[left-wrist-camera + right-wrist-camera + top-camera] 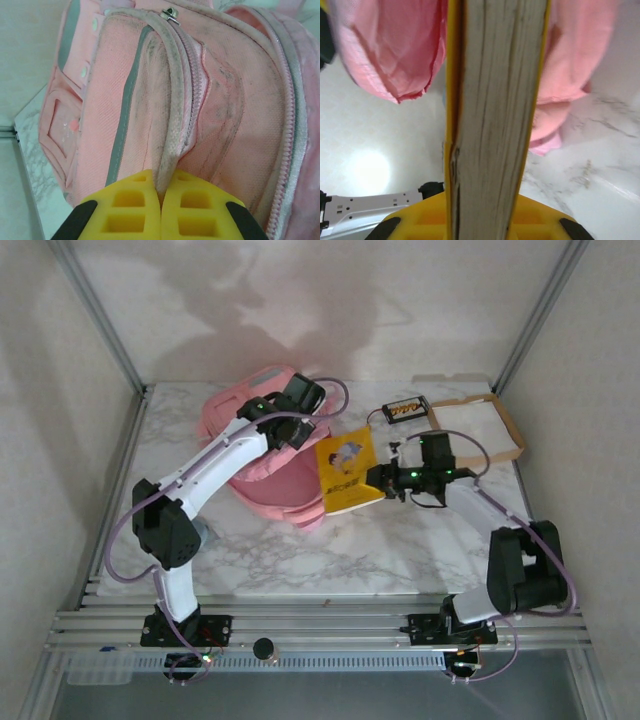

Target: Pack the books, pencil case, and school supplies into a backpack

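Observation:
The pink backpack (262,468) lies at the table's middle left, its mouth facing right. My left gripper (295,428) is over its top, shut on the pale zipper edge of the backpack (172,125); in the left wrist view the yellow pads of my left gripper (161,187) pinch that edge. My right gripper (377,481) is shut on a bright yellow book (346,471), held on edge at the backpack's mouth. In the right wrist view its page edge (495,110) rises from my right gripper (495,212), with pink fabric (385,45) behind. The dark pencil case lies at the back.
A brown tray with a white inside (480,428) sits at the back right, next to the dark pencil case. White walls and metal frame posts (100,315) close in the table. Bare marble (330,550) lies in front of the backpack.

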